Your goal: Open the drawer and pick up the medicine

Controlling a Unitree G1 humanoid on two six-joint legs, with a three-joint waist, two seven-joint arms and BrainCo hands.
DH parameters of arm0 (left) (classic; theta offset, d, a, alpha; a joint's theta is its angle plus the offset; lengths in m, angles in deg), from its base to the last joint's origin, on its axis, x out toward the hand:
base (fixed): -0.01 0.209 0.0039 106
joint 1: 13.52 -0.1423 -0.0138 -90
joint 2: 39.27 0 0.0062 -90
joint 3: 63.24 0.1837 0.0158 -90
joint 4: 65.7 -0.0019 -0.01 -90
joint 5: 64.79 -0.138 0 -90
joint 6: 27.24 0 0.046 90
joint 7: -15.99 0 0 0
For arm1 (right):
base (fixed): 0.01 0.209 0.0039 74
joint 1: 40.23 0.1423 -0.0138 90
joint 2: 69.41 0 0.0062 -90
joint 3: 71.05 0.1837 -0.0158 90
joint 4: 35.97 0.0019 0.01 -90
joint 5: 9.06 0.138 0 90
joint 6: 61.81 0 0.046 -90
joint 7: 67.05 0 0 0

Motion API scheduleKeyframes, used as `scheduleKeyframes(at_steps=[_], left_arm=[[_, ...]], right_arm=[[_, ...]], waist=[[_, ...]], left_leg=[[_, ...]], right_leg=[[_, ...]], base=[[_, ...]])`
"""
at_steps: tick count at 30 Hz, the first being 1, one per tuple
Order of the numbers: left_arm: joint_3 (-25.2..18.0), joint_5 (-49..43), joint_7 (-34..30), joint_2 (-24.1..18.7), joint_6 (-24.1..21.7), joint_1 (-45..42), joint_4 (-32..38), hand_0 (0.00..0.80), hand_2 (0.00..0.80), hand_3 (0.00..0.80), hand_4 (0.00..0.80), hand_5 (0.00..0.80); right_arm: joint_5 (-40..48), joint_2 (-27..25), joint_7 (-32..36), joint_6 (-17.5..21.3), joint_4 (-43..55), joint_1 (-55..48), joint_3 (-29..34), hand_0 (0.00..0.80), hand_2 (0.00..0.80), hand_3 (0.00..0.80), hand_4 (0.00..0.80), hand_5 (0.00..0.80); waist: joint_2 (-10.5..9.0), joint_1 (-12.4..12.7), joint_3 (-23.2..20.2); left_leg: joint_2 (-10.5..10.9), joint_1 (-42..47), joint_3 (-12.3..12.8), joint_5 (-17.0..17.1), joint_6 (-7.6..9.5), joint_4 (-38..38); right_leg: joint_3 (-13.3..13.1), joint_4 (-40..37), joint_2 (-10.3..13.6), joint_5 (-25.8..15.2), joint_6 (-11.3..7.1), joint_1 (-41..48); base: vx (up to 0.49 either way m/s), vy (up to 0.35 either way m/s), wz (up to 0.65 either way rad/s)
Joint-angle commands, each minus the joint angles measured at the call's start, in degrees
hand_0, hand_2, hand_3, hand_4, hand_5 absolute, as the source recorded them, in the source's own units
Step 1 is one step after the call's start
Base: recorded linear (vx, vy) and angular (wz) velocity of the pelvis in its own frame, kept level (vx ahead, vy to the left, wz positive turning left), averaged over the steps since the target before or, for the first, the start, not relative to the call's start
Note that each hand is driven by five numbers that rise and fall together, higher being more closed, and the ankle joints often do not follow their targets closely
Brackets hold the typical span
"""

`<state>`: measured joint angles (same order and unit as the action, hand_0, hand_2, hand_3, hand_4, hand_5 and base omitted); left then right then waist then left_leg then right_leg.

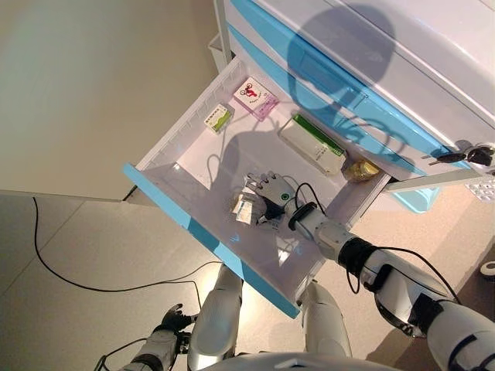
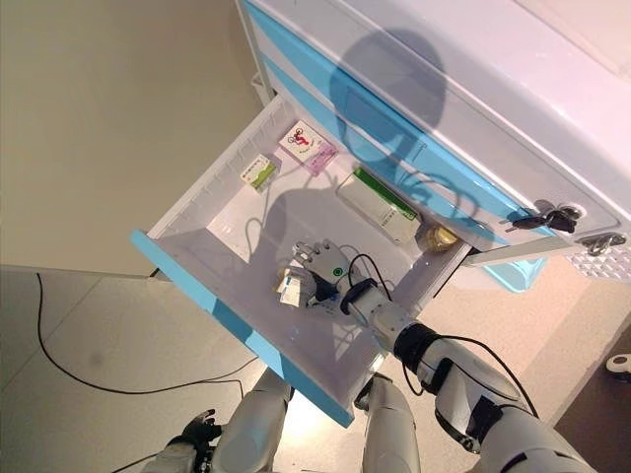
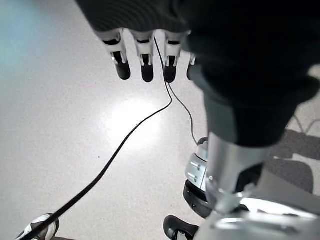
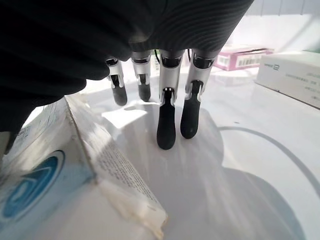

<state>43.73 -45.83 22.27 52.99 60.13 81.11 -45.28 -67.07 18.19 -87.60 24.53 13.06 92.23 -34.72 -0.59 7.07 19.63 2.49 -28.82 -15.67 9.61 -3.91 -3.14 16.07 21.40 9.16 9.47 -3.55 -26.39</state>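
Five packs lie in the open drawer; right hand fingers extended beside the white box.

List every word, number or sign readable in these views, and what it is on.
No text can be read anywhere.
Blue-and-white box: round blue emblem; fine print blurred.
Pink box: red figure; print too small.
Long green-and-white box: print too small.
Small green-and-white box: print too small.

The open white drawer carries a blue-and-white box touching the right robot hand; beyond lie a pink box, small green-striped box, long green-edged box and yellowish packet.
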Motion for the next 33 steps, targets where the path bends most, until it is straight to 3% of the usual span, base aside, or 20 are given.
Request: scheduleKeyframes(at_steps=[1,3,4,18,28,33], left_arm=[[0.8,1.8,0.1,2.5,-0.4,1.1,-0.3,0.000,0.000,0.000,0.000,0.000],[0.8,2.2,0.2,2.7,-0.3,1.4,-0.3,0.000,0.000,0.000,0.000,0.000],[0.8,2.2,0.2,2.7,-0.3,1.4,-0.3,0.000,0.000,0.000,0.000,0.000],[1.9,4.0,1.2,4.0,0.2,3.7,-1.2,0.000,0.000,0.000,0.000,0.000],[1.6,3.7,1.6,4.0,0.0,4.0,-1.2,0.000,0.000,0.000,0.000,0.000],[1.1,3.3,1.8,3.4,-0.2,4.4,-0.6,0.000,0.000,0.000,0.000,0.000]], right_arm=[[-2.6,-0.9,2.3,-3.1,-3.4,2.5,0.0,0.204,0.204,0.204,0.204,0.204],[-3.5,-0.6,3.4,-3.2,-4.0,2.7,-1.0,0.706,0.706,0.706,0.706,0.706],[-3.5,-0.6,3.4,-3.2,-4.0,2.7,-1.0,0.800,0.800,0.800,0.800,0.800],[-2.4,5.7,4.0,-3.5,-12.4,-0.3,-3.9,0.800,0.800,0.800,0.800,0.800],[-1.4,3.8,1.5,-4.2,-9.7,-0.2,-2.1,0.800,0.800,0.800,0.800,0.800],[0.8,-0.8,0.2,-4.0,-1.8,2.6,1.2,0.800,0.800,0.800,0.800,0.800]], waist=[[-0.25,0.8,2.5],[-0.27,0.6,2.6],[-0.27,0.6,2.6],[0.14,0.5,3.4],[0.11,0.2,3.4],[0.02,-0.2,3.0]], left_leg=[[3.9,1.7,2.6,-3.5,2.93,-0.7],[3.9,1.7,2.5,-3.4,2.87,-0.5],[3.9,1.7,2.5,-3.4,2.87,-0.5],[4.1,1.6,1.4,-2.8,2.64,0.0],[4.1,1.7,1.5,-2.6,2.68,0.0],[3.8,2.2,2.2,-2.7,2.77,0.4]], right_leg=[[-2.1,-9.9,1.0,-9.9,-2.88,3.0],[-2.0,-9.8,1.1,-9.9,-2.81,2.9],[-2.0,-9.8,1.1,-9.9,-2.81,2.9],[-2.0,-8.4,1.4,-9.0,-2.36,2.6],[-2.3,-8.1,1.5,-9.2,-2.49,2.3],[-2.7,-8.2,1.6,-9.5,-2.77,2.4]], base=[[0.000,0.000,0.00],[0.000,0.000,0.00],[0.000,0.000,0.00],[0.000,0.000,0.00],[0.000,0.000,0.00],[0.000,0.006,0.00]])
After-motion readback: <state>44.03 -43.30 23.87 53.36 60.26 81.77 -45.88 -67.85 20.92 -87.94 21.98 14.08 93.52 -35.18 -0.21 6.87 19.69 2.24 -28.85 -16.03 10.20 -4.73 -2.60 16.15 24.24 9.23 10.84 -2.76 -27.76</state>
